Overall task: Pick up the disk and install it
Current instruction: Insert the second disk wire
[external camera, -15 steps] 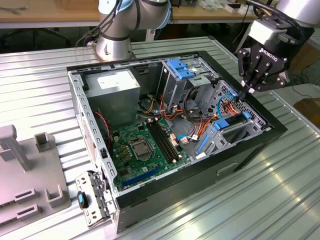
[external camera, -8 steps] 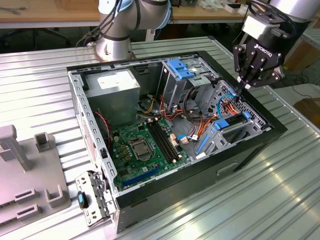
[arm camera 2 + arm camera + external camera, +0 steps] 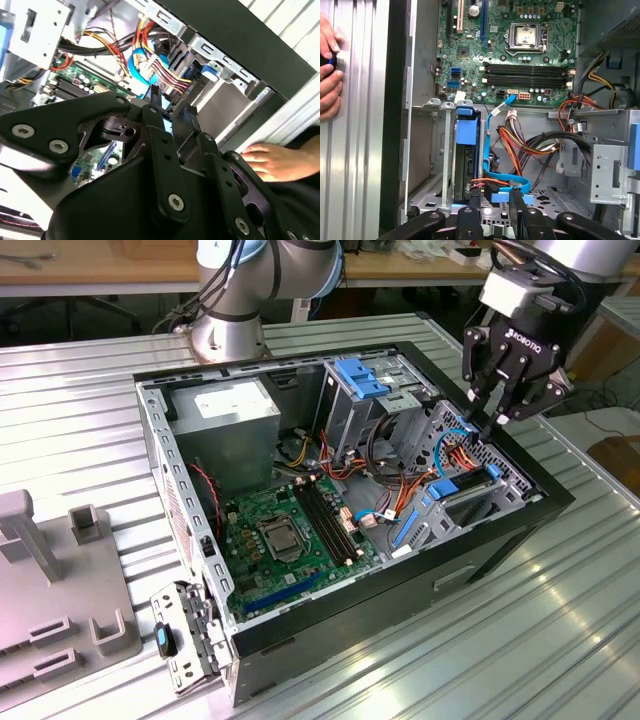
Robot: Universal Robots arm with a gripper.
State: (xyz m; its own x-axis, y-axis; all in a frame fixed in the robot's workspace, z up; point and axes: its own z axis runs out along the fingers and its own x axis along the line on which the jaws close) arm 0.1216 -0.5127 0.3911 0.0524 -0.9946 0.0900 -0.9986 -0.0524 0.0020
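**Gripper hanging over the drive bay, disk sitting in its slot**

The gripper (image 3: 497, 422) is hanging just above the case (image 3: 560, 502) at the exterior view's right, over the drive cage (image 3: 478, 490). Its two fingers (image 3: 471, 207) are standing close together with only a narrow gap between them, and nothing is lying in that gap; the gripper is holding nothing. Whether the fingertips are touching the cables (image 3: 520, 145) under them, I cannot tell.

The disk (image 3: 467, 155) is sitting on edge in the cage slot, near the case wall. Its blue carrier is showing at the top end and the dark body is running down below it. In the first wrist view a blue cable (image 3: 492, 150) is running just beside the disk, and red and orange wires are crossing near its lower end, so the room around the fingers is tight. In the exterior view the disk (image 3: 465, 483) is showing as a blue edge inside the cage.

The motherboard (image 3: 290, 530) is lying open in the middle of the case, with free space above it. The case is standing on the ribbed metal table (image 3: 520, 640). A person's hand (image 3: 329, 75) is resting on the table just outside the case wall, apart from the gripper.
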